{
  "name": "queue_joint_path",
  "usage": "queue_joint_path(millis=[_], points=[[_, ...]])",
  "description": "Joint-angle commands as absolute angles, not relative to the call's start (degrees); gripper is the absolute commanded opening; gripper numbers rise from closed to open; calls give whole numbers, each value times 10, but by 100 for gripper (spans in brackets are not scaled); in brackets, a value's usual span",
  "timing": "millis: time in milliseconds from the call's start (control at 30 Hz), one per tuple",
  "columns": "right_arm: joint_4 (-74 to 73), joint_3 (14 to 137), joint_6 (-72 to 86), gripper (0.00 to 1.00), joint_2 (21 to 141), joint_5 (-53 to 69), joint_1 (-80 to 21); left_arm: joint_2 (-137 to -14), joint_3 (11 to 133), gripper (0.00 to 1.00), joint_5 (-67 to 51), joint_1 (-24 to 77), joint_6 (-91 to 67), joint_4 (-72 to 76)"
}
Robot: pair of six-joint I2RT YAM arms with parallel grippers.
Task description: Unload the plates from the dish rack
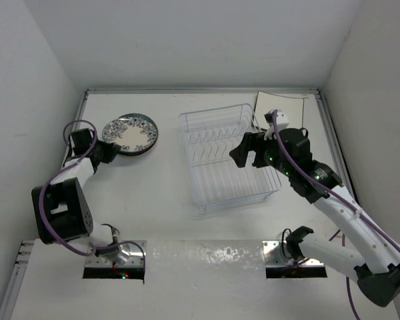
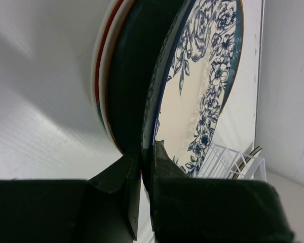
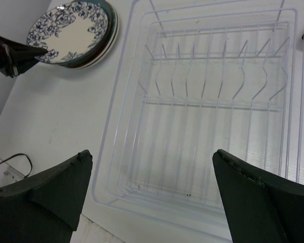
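The white wire dish rack (image 1: 207,200) stands mid-table and holds no plates; the right wrist view shows its prongs and bare floor (image 3: 213,101). Left of it lies a stack of round plates with the white floral plate (image 1: 130,132) on top. In the left wrist view the floral plate (image 2: 202,86) lies on the dark teal plate (image 2: 134,76), with the red-and-teal plate (image 2: 102,66) beneath. My left gripper (image 1: 113,151) (image 2: 147,152) is shut on the floral plate's rim. My right gripper (image 1: 243,153) (image 3: 152,167) hangs wide open above the rack, empty. A pale square sheet (image 1: 283,110) lies at the back right.
White walls close the table at the back and both sides. The rack's corner (image 2: 233,164) shows beyond the plate stack in the left wrist view. The right arm reaches across the rack's right side. Metal mounting plates (image 1: 207,257) line the near edge.
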State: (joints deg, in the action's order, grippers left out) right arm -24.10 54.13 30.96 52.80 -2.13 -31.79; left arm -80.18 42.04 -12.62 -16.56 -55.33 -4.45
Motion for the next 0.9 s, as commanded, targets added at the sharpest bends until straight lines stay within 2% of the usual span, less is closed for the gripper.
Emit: queue_joint_path(millis=[0,67,133,167,367,633,700,733,867], points=[[-221,532,297,99,519,-6,-319,-819,470,0,-152,-168,-559,77],[-221,528,295,99,518,-5,-318,-834,470,3,-152,-169,-557,81],[-221,526,294,99,516,-5,-318,-842,470,17,-150,-168,-558,83],[-221,524,295,99,516,-4,-319,-850,471,31,-149,-168,-558,83],[-215,514,301,99,510,-2,-318,-899,503,60,-155,-169,-550,46],[-210,505,306,99,505,-2,-319,-944,551,78,-163,-163,-537,-33],[-210,505,308,99,505,-2,-318,-950,566,88,-154,-157,-528,-67],[-209,504,308,99,505,-2,-318,-956,583,100,-149,-150,-525,-79],[-210,504,308,99,503,-2,-318,-980,639,100,-107,-126,-503,-152]])
